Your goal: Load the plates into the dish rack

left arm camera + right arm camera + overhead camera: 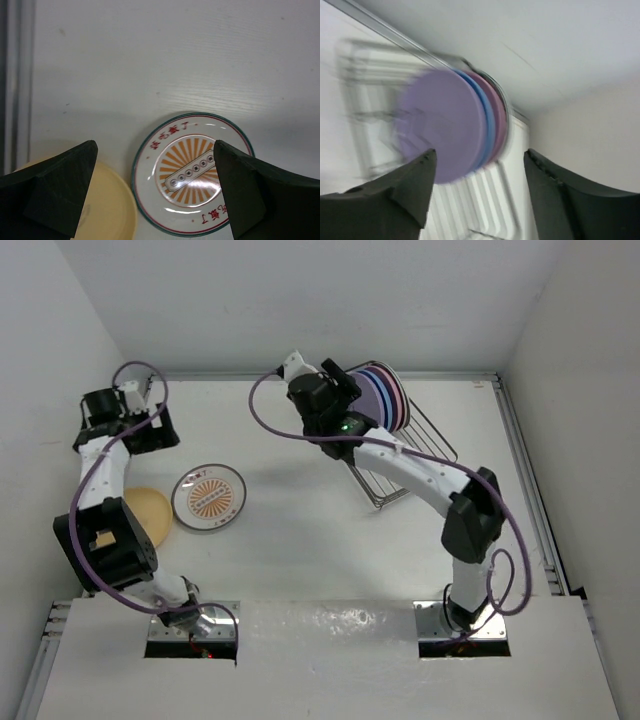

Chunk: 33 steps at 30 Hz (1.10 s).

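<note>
Here the right arm (425,475) stretches over the dish rack (378,493), claw (477,157) spread.

The sunburst plate (192,172) is glossy, glazed (it catches light glints); the yellow-orange plate (112,207) looks smooth and duller. The dish rack (432,440) is bare silvery wire. The table (175,55) is matt white, faintly grained.

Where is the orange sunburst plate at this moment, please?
In the top external view, the orange sunburst plate lies flat on the left side of the table, just right of the yellow-orange plate and well apart from the dish rack.
</note>
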Available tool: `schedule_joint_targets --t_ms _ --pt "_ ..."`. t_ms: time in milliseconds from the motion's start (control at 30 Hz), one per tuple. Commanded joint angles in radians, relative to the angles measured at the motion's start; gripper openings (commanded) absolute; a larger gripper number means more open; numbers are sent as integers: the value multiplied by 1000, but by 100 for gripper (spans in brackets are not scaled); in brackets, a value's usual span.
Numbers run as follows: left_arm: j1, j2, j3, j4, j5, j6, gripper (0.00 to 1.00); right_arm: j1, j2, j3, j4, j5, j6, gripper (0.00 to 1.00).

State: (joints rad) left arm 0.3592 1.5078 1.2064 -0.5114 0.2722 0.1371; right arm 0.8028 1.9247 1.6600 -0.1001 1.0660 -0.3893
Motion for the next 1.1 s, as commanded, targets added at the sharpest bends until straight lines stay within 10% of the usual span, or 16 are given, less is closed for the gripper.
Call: schedule_joint_targets --t_ms 0,167,367,700,1067 --pt "127 0 73 -96 7 27 98 -14 -128 121 -263 -470 232 72" --pt "346 -15 64 -190 75 80 94 -8 -138 123 -323 -1039 342 83" --pt "464 -23 12 -217 28 142 85 -5 -44 89 -230 -1316 558 78" --pt "478 -66 -38 -185 91 134 86 -8 302 147 57 -1519 1088 64" --pt "478 -11 10 -196 127 133 85 -16 559 136 215 -1543 1311 48"
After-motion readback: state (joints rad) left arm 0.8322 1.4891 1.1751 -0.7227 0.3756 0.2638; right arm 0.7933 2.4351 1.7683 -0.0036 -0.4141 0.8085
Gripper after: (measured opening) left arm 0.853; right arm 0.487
